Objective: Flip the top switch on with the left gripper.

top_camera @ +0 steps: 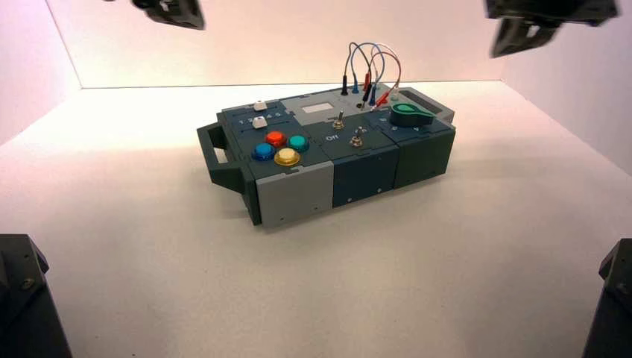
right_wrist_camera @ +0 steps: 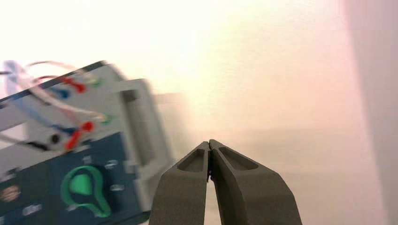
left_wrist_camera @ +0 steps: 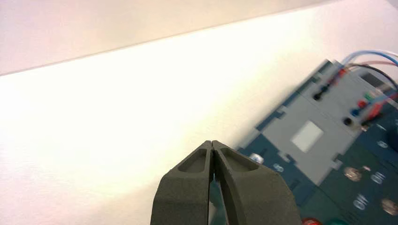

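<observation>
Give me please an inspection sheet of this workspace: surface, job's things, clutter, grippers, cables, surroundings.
Surface: white table, box resting on it, turned at an angle.
Job's things: top switch, silver toggle beside "Off" lettering, untouched; second toggle near it.
Clutter: nothing seen.
Grippers: left gripper raised over the box's far left side, fingers together; right gripper raised beyond the green knob, fingers together.
Cables: looped wires plugged in at the box's rear.
Surroundings: plain white walls.

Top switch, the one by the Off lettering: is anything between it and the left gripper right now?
Nothing visible blocks the way. The left gripper, fingers shut, hangs high above the box's far left side, clear of it. The top switch stands free on the dark panel; the looping wires rise behind it and the second toggle sits in front.
</observation>
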{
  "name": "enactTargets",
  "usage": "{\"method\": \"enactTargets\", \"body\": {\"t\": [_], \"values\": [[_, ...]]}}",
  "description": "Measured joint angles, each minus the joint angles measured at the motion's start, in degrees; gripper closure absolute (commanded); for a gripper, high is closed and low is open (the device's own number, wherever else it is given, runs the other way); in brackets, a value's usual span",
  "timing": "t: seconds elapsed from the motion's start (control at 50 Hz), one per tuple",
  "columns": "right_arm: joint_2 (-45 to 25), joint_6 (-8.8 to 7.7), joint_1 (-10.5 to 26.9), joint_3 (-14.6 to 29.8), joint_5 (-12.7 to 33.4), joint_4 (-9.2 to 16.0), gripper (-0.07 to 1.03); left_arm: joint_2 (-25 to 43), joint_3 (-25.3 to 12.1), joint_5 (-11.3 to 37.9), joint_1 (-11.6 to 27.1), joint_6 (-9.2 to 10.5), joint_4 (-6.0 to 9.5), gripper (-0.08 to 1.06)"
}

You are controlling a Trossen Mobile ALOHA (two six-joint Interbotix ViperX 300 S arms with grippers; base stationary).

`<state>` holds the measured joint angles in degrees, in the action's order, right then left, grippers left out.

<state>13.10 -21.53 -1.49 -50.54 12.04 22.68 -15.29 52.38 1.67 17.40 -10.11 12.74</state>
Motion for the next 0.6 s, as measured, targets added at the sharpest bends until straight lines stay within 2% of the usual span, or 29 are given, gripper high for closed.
{"method": "enactTargets", "body": {"t": [0.1, 0.22, 0.6], "values": [[1.0, 0.09, -1.7, -2.2, -3.6, 0.0, 0.99, -0.2, 2.3, -4.6, -0.2, -0.09, -0.09, 1.0], [1.1, 0.44, -2.1, -3.7, -6.8, 0.2, 0.99, 0.5, 3.3, -7.7, -0.5, -0.09, 0.0, 1.01], [0.9, 0.62, -2.1, -4.8, -8.4, 1.1, 0.99, 6.0, 2.8, -8.5, -1.5, 0.0, 0.0, 1.01]]}}
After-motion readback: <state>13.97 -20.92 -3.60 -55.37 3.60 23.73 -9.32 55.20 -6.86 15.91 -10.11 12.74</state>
